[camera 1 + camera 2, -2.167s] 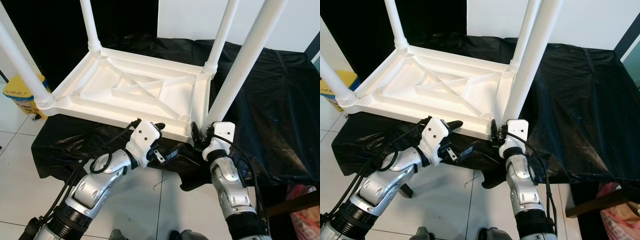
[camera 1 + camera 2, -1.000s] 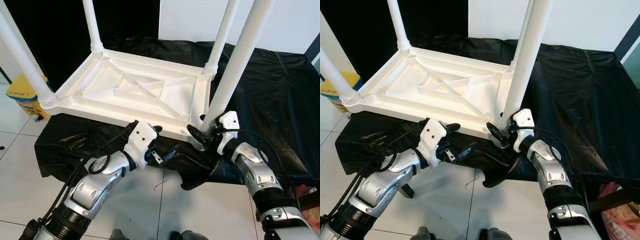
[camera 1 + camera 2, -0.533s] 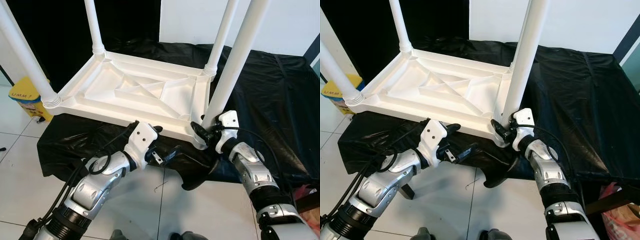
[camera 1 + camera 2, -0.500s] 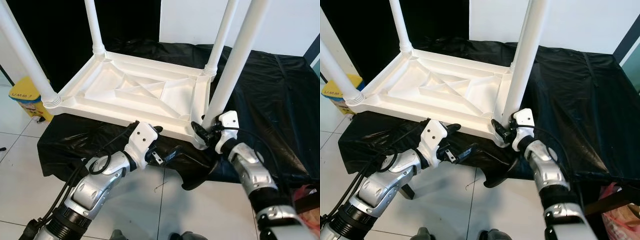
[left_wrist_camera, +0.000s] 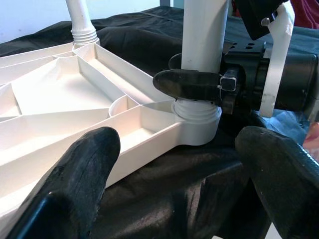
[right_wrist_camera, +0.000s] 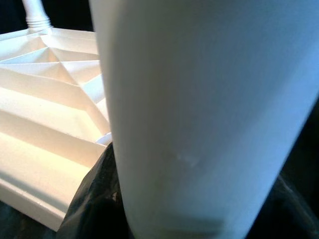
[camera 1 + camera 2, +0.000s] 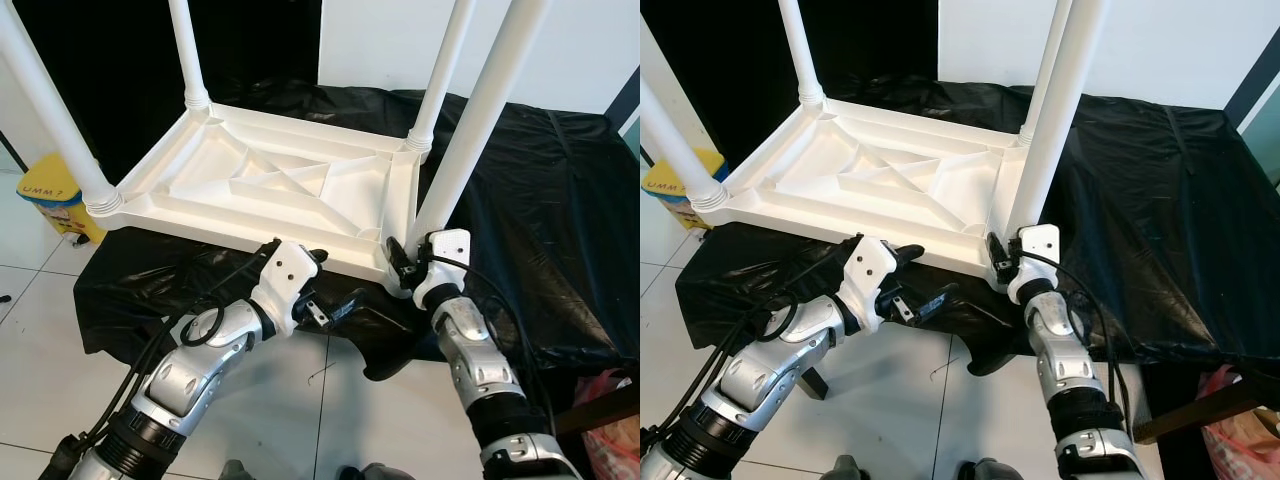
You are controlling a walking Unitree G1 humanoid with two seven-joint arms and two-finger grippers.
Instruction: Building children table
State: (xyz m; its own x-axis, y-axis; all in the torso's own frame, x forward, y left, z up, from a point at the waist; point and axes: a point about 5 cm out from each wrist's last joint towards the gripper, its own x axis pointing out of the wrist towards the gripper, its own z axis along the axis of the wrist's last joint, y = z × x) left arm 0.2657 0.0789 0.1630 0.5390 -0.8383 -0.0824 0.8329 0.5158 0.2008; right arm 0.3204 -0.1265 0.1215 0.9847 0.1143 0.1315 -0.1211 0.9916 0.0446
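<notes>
A white plastic children's table (image 7: 280, 190) lies upside down on a black-draped surface, with all its legs standing up. My right gripper (image 7: 405, 262) is shut on the near right leg (image 7: 470, 130), just above its threaded socket at the table's corner. The left wrist view shows one black finger (image 5: 192, 82) wrapped across that leg (image 5: 202, 35). In the right wrist view the leg (image 6: 199, 99) stands very close. My left gripper (image 7: 330, 280) is open below the table's front rim and left of that corner, with nothing between its fingers (image 5: 84, 169).
The black cloth (image 7: 560, 220) spreads wide to the right of the table. A yellow object (image 7: 45, 195) stands on the white tiled floor (image 7: 30, 290) at the left. A reddish bag (image 7: 610, 410) sits low on the right. The far legs (image 7: 185, 50) rise at the back.
My right forearm has swung in from the right and the wrist has turned about the leg's base, with the gripper staying at the leg. The left arm has held still.
</notes>
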